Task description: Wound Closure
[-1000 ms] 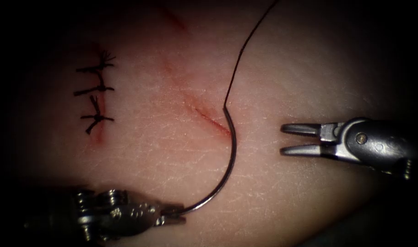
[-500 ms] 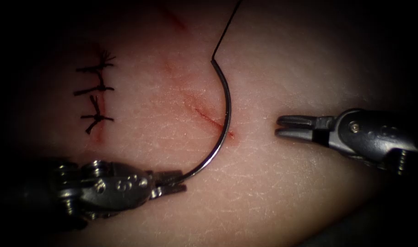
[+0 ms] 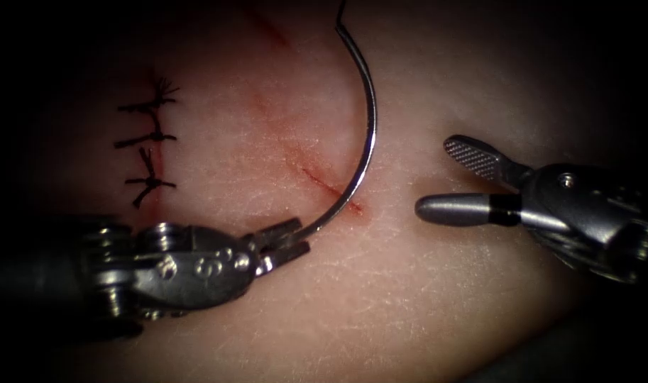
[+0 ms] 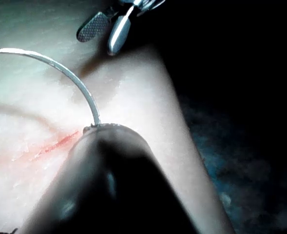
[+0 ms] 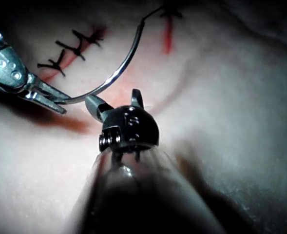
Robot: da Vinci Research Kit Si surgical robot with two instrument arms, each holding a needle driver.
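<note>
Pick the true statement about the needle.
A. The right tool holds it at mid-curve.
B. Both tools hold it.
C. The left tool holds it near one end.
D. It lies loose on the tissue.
C: the left tool is shut on one end of the needle, while the right tool stands open and empty beside it.

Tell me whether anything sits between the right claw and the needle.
Nothing visible does. The right claw is open on bare tissue right of the cut; the needle, held near one end by the left claw, arcs free above the tissue.
</note>
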